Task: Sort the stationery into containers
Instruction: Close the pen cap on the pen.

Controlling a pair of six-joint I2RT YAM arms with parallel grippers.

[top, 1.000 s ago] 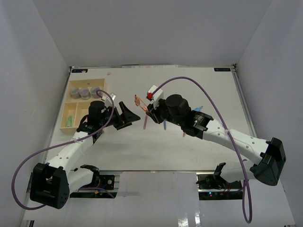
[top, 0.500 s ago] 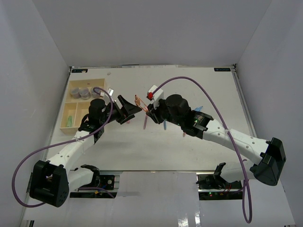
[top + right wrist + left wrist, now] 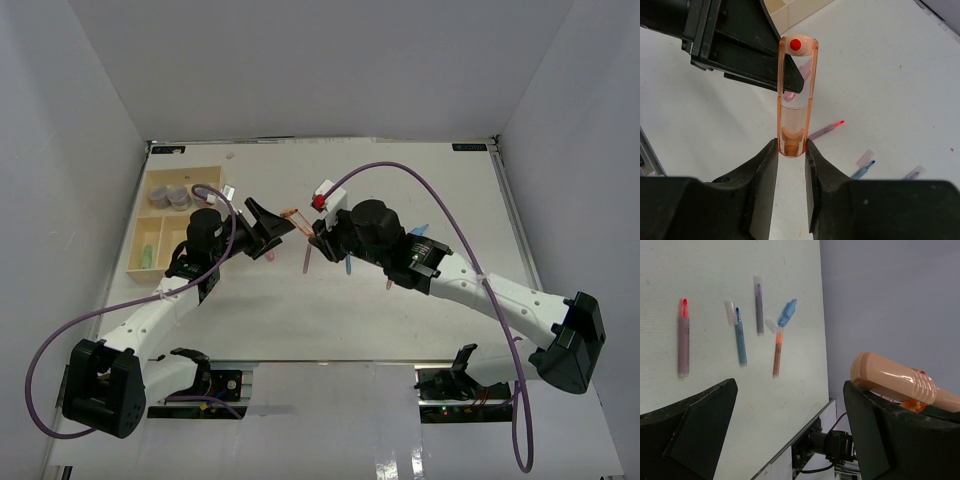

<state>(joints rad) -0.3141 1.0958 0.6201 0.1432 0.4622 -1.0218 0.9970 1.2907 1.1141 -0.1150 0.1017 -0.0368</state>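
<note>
My right gripper (image 3: 791, 147) is clamped on the base of an orange marker (image 3: 791, 90), holding it lengthways above the table (image 3: 330, 310). My right arm stretches left and my left arm reaches right towards it. My left gripper (image 3: 790, 410) is spread wide, with the marker's free end beside one finger (image 3: 890, 440). The tray (image 3: 160, 172) sits far left.

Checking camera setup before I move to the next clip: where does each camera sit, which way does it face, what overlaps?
Top external: above and behind the arm bases, looking down on the table; both arms show.
Left wrist: facing across the table at loose markers; the open left gripper frames the bottom.
Right wrist: looks out along the right gripper, shut on the orange marker, toward the left gripper.
Shared: all three show the orange marker.
</note>
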